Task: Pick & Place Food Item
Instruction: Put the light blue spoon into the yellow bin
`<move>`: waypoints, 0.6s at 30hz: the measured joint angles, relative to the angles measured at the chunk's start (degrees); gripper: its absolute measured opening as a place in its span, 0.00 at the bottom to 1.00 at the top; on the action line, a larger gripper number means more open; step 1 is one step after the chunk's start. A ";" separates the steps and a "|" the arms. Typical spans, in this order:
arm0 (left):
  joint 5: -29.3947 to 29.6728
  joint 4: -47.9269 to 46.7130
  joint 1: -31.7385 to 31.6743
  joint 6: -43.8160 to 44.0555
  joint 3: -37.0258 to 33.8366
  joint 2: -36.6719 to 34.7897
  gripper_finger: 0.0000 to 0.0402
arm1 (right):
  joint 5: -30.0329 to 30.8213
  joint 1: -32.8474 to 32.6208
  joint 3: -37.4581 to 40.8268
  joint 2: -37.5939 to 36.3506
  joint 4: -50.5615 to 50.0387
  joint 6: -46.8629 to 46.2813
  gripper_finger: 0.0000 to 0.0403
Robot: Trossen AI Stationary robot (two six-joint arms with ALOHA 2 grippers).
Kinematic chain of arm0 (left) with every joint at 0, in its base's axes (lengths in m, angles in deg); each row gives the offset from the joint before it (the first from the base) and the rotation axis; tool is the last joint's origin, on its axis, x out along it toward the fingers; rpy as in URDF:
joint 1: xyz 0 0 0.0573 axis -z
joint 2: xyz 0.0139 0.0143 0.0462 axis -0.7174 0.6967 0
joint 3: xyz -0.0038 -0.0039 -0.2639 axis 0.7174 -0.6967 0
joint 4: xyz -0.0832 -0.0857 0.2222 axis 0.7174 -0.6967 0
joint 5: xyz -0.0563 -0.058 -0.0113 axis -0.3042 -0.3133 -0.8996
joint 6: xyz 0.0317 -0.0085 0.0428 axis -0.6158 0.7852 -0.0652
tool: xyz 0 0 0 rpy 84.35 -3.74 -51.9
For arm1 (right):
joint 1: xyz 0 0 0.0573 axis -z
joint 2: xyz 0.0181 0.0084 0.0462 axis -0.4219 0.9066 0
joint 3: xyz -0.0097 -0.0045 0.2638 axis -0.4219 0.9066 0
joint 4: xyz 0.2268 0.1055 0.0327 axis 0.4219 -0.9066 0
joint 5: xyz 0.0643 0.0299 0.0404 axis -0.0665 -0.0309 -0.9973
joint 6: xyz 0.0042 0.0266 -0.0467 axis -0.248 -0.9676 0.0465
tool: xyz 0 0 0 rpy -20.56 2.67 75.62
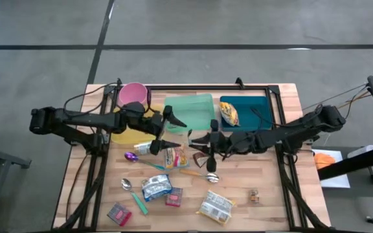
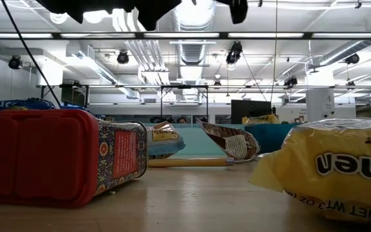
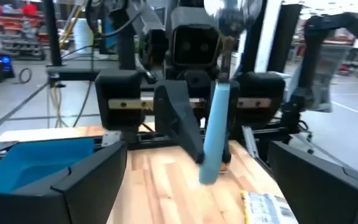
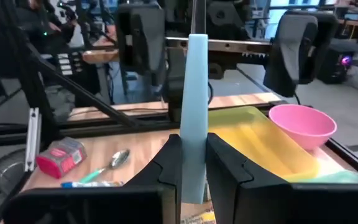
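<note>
A spoon [image 3: 217, 118] with a light-blue handle and a metal bowl [image 3: 232, 15] stands upright in the air over the middle of the table, held by my right gripper [image 4: 193, 163], which is shut on it. My left gripper [image 1: 173, 131] is open and faces the spoon from the table's left. Its fingers [image 3: 89, 177] stand apart on either side and touch nothing. A yellow snack packet [image 1: 228, 113] lies in the blue tray [image 1: 254, 120]. Several other food packets [image 1: 155, 186] lie on the wooden table [image 1: 271, 194]. My right gripper pinches the lower half of the spoon's light-blue handle [image 4: 195, 140] between its two fingers. The fingers come in level from the table's right side and lie across the handle. The spoon is upright with its bowl on top, lifted clear of the table.
At the back stand a pink bowl [image 1: 133, 94], a yellow plate [image 1: 125, 134] and a green tray [image 1: 190, 110]. Two more spoons [image 1: 210, 177] [image 1: 127, 184], a red packet [image 1: 118, 213] and a pale packet [image 1: 215, 206] lie toward the near edge.
</note>
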 joint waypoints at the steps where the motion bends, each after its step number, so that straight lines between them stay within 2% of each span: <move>1: 0.76 0.04 0.00 0.04 0.00 0.10 0.99 | -0.01 0.05 0.06 0.41 0.44 0.52 0.09; 8: 1.79 0.89 0.00 0.63 -0.02 0.13 0.99 | -3.88 1.04 -2.90 3.84 0.88 2.14 0.09; 18: 1.31 0.88 0.15 -0.44 -0.26 0.15 0.99 | -4.28 1.49 -4.38 4.98 0.82 2.75 0.09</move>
